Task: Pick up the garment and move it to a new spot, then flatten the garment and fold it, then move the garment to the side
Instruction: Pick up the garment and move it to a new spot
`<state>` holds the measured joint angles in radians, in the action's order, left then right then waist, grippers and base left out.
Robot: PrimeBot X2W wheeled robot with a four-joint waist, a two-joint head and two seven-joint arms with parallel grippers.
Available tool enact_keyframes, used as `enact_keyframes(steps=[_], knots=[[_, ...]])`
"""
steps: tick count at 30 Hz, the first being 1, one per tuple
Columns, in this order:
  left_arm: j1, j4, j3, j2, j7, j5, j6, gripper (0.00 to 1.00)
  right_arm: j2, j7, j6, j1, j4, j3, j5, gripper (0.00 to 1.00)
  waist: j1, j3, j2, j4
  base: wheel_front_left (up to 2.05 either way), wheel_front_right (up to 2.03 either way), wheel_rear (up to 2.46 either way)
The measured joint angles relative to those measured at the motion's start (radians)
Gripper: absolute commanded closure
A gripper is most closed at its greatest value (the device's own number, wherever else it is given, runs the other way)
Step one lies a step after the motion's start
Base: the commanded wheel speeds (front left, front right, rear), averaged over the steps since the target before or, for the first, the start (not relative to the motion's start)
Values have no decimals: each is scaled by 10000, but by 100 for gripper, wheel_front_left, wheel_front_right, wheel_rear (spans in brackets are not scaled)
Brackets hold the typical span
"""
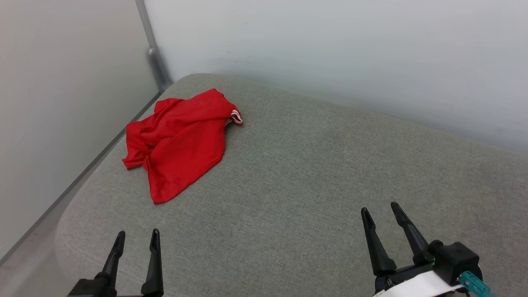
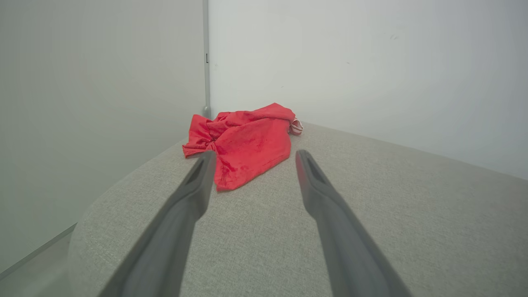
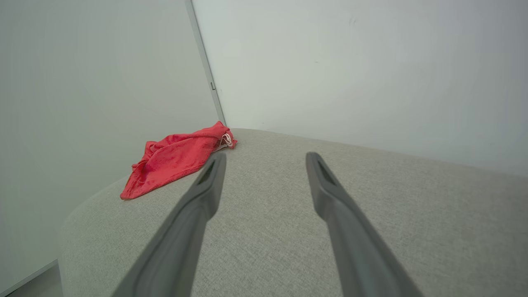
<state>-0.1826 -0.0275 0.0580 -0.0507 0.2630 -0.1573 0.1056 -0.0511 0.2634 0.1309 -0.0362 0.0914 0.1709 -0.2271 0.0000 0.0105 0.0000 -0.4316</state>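
Red jersey shirt (image 1: 177, 144) lies crumpled in a heap on the grey fabric cushion (image 1: 309, 173), at the far left corner, close to the cushion's left edge. Nothing is touching it. One piece of red-white striped trim (image 1: 236, 116) sticks out at the heap's far right side; the rest is plain red folds, and any print is hidden.

Left gripper (image 1: 138, 232) is at the lower left of the head view, jaws spread wide and empty. It sits over the near edge of the cushion, well short of the shirt. In the left wrist view the gripper (image 2: 255, 152) points almost straight at the shirt (image 2: 243, 144), which lies ahead of the fingertips.

Right gripper (image 1: 379, 207) is at the lower right, jaws also apart and holding nothing, over bare cushion and well apart from the shirt. In the right wrist view the gripper (image 3: 266, 154) has the shirt (image 3: 177, 159) off to its left, beyond its left finger.

White wall (image 1: 330, 49) stands behind the cushion, a pale panel (image 1: 62, 103) runs along its left, and a grey metal post (image 1: 154, 62) marks the corner between them.
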Motion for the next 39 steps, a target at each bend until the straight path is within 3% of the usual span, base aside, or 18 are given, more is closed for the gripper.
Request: enact_keyframes(steps=[12, 20, 24, 29, 34, 39], knots=[[163, 259, 29, -4, 0, -585, 94, 0, 2, 0, 0, 218, -178, -21, 591, 0, 0, -643, 0, 297, 0, 0, 0], [1685, 832, 451, -117, 0, -752, 207, 0, 4, 0, 0, 889, -821, -40, 1542, 0, 1, -1876, 0, 772, 0, 0, 0], [2983, 1653, 211, -1223, 0, -1218, 236, 0, -98, 0, 0, 1216, -1241, -8, 1778, 0, 1, -2650, 0, 1038, 0, 0, 0], [4874, 2859, -755, -3275, -493, -2265, 238, 0, -286, 0, 0, 1425, -1622, -13, 1988, 0, 2, -3559, 0, 1395, 0, 0, 0], [6696, 3659, -2061, -5248, -1967, -3352, 251, 0, -426, -6, 0, 1488, -1916, -134, 2196, 0, 3, -4360, 0, 1703, 0, 0, 0], [8003, 4437, -3137, -6566, -4096, -5434, 253, 0, -510, -42, 0, 1596, -2153, -98, 2376, 0, 2, -5023, 0, 2014, 0, 0, 0]])
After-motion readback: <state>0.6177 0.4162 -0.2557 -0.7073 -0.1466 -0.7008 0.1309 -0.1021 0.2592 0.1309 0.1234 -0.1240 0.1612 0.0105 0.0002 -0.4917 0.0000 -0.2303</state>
